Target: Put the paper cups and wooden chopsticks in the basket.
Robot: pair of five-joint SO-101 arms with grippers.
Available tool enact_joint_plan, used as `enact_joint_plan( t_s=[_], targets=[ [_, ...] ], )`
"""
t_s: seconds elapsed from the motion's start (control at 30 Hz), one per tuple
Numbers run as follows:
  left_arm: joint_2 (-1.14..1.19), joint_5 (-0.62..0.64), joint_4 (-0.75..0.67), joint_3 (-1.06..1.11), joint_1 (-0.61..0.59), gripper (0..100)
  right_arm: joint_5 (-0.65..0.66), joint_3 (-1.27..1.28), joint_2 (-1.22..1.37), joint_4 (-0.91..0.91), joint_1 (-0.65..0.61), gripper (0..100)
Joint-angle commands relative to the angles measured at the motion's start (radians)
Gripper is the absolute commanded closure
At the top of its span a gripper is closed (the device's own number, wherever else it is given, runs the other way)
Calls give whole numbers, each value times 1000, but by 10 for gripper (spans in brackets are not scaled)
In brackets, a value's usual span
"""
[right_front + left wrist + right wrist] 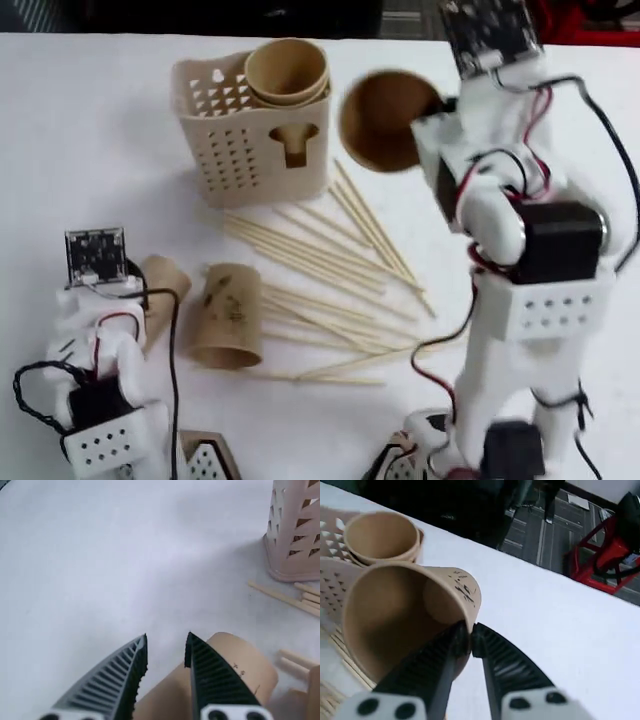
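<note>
Right claw point(468, 630) grips a brown paper cup point(390, 615) right of the beige perforated plastic basket point(235, 150); left claw point(166, 645), part open, hangs over a lying paper cup point(245, 657).

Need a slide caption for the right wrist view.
Right gripper pinches a paper cup by its wall near the basket holding stacked cups.

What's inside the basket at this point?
Nested paper cups stand in the basket, their rims above its top edge. No chopsticks stick out of it; they lie on the table. The cups and walls hide the basket's bottom.
</note>
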Motion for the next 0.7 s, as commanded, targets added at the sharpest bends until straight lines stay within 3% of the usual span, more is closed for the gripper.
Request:
enact_joint_plan(
  t_s=[0.0,0.17,0.37,0.67],
  targets=[
    [-96,14,-21,23,-10,861,-43,-255,104,28,-79,979],
    [-199,11,77,29,-5,861,-100,-433,248,21,-159,979],
    [-199,9,87,29,-10,861,-106,-540,394,-18,-228,978],
    [-199,9,87,29,-10,861,-153,-545,535,-36,-219,977]
  ],
)
